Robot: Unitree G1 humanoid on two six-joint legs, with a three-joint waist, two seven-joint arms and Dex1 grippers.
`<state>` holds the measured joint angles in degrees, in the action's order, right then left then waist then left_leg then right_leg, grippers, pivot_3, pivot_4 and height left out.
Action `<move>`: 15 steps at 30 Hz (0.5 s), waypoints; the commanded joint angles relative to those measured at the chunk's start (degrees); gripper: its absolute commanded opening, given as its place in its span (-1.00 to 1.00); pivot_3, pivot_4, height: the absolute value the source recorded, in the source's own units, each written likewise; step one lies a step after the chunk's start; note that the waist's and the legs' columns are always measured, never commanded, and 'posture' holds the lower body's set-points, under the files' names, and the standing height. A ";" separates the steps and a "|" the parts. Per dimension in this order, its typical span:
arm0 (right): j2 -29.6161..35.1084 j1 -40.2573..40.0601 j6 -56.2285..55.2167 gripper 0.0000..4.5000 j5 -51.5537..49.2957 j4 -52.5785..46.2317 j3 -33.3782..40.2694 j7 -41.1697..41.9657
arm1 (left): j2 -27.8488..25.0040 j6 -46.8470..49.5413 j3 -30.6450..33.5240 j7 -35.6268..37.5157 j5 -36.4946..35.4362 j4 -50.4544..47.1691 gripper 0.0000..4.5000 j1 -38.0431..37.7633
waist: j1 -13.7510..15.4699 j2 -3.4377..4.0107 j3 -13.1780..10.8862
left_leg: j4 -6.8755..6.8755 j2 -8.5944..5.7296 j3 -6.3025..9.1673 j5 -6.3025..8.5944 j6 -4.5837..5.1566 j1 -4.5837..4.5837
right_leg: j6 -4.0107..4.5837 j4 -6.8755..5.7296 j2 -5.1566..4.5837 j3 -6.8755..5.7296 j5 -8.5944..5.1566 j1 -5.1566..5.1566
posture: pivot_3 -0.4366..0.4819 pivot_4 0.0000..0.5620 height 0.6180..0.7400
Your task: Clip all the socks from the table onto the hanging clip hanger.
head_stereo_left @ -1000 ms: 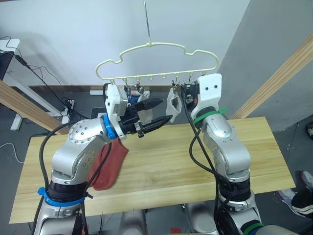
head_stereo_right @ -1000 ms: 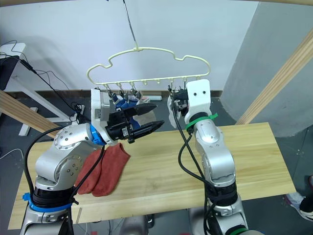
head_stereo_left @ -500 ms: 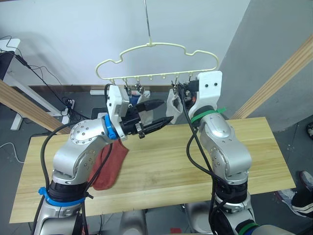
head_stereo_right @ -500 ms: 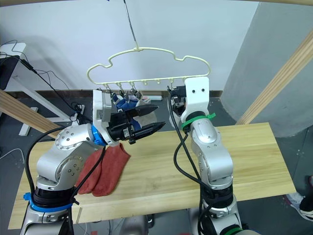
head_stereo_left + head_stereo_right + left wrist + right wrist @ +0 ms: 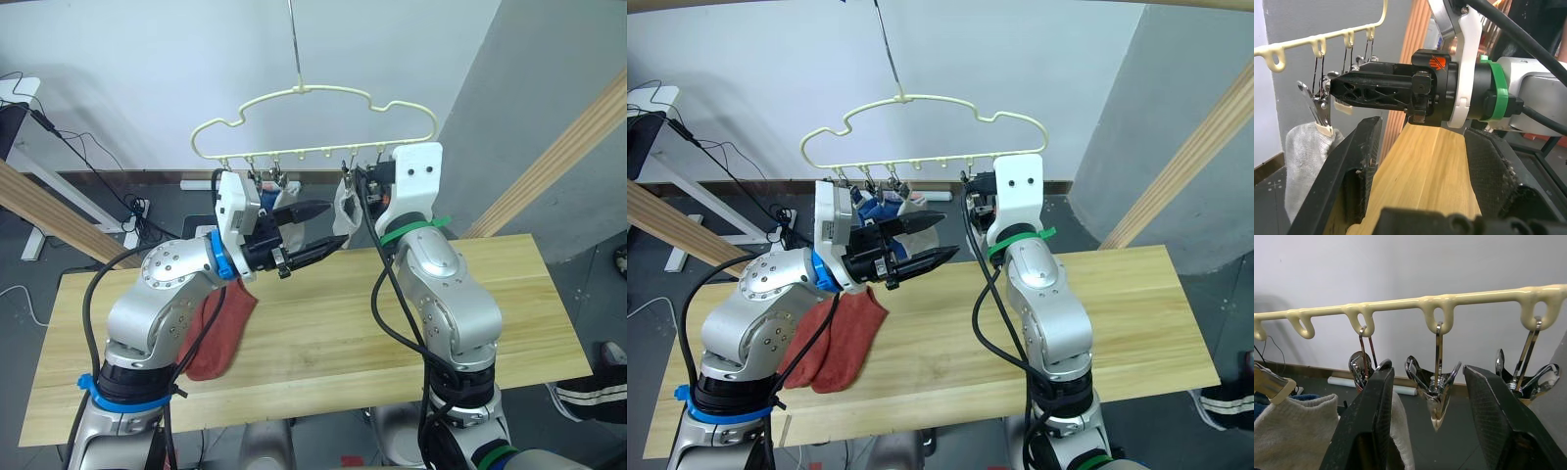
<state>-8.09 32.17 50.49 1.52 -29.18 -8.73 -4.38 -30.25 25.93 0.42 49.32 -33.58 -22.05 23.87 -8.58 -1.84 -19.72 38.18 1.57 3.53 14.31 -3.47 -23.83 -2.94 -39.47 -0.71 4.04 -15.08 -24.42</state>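
Pale planks of the table are carrying two rust-red socks at left; the left gripper is hovering spread, and the right gripper is gaping around a clip on the clip hanger, beside a hanging grey sock.

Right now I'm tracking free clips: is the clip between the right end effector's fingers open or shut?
Shut and empty. In the right wrist view the clip hangs from the clip hanger, tips meeting, between the spread fingers.
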 commanded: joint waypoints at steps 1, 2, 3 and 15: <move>-3.58 1.81 -0.97 0.04 -0.91 -3.36 -1.28 -0.97 | -0.20 -0.82 0.11 0.07 0.08 -1.01 0.31 0.43 | -0.02 0.00 0.00 | 0.00 0.00 0.00 0.00 0.00 0.00 | 0.00 0.00 0.00 0.00 0.00 0.00 | -0.57 -0.05 0.95; -3.64 1.93 -1.16 0.04 -1.07 -3.29 -1.38 -1.15 | -0.19 -0.87 0.07 0.07 0.15 -0.97 0.31 0.43 | -0.04 0.00 0.00 | 0.00 0.00 0.00 0.00 0.00 0.00 | 0.00 0.00 0.00 0.00 0.00 0.00 | -0.57 -0.05 0.95; -3.70 2.02 -1.20 0.04 -1.23 -3.21 -1.52 -1.31 | -0.20 -0.86 0.06 0.08 0.16 -0.98 0.31 0.40 | -0.04 0.00 0.00 | 0.00 0.00 0.00 0.00 0.00 0.00 | 0.00 0.00 0.00 0.00 0.00 0.00 | -0.57 -0.05 0.95; -3.28 1.86 -2.84 -0.38 -1.32 -2.95 -2.02 -2.19 | -0.20 -0.94 -0.06 0.15 0.52 -1.01 0.33 0.02 | -0.05 0.00 0.00 | 0.00 0.00 0.00 0.00 0.00 0.00 | 0.00 0.00 0.00 0.00 0.00 0.00 | -0.56 -0.05 0.95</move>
<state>-8.09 32.19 49.60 0.80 -29.19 -10.20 -5.69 -30.24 25.93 0.41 49.32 -33.04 -22.04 23.87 -8.63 -1.84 -19.72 38.18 1.57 3.54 14.31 -3.47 -23.83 -2.94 -39.46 -0.71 4.04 -15.08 -24.42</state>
